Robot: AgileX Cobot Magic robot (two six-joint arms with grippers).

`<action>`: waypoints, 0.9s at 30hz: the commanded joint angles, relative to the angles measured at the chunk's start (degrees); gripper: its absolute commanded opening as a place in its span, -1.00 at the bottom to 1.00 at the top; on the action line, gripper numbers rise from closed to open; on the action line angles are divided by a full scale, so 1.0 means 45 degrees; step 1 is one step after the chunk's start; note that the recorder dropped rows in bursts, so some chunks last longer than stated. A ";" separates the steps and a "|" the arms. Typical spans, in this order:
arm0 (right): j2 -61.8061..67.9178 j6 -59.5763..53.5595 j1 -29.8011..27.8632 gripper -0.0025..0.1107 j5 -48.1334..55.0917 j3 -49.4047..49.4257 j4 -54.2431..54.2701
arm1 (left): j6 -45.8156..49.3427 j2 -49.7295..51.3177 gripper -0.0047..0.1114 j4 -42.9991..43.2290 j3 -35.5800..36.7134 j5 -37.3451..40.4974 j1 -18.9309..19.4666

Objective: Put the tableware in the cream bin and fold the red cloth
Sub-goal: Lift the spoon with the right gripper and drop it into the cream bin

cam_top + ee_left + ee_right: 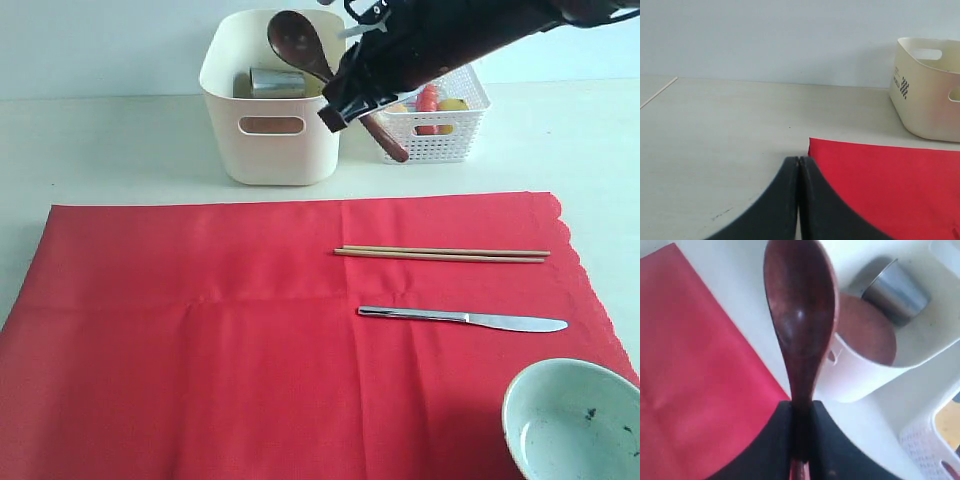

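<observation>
Glossy, oval-bowled dark wooden spoon (pixel 800 315)

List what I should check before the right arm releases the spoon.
1. Grip: ok. The right fingers clamp the spoon by its handle.
2. Spoon over the bin: cannot tell. Its head is by the rim; the handle end sticks out on the basket side.
3. Room in bin: ok. The cup and plate are inside, with space left.
4. Left fingers clear: ok. Shut, raised at the corner of the cloth, apart from the bin.
5. Cloth ready to fold: not ok. The chopsticks, knife and bowl sit on it.
</observation>
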 commanded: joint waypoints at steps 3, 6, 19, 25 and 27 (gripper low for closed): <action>0.1513 0.0011 0.0016 -0.96 -0.0731 -0.2092 0.0113 | 0.0012 -0.0063 -0.88 0.0044 0.0034 -0.0081 -0.0097; 0.2044 0.0038 0.0016 -0.96 -0.0860 -0.2779 0.0113 | 0.0012 -0.0063 -0.88 0.0044 0.0034 -0.0081 -0.0097; 0.3826 0.0713 0.0016 -0.96 -0.1471 -0.4958 0.0242 | 0.0012 -0.0063 -0.88 0.0044 0.0034 -0.0081 -0.0097; 0.4372 0.0713 0.0016 -0.96 -0.2062 -0.5557 0.0828 | 0.0012 -0.0063 -0.88 0.0044 0.0034 -0.0081 -0.0097; 0.4620 0.0713 0.0016 -0.96 -0.2328 -0.5756 0.0854 | 0.0012 -0.0063 -0.88 0.0044 0.0034 -0.0081 -0.0097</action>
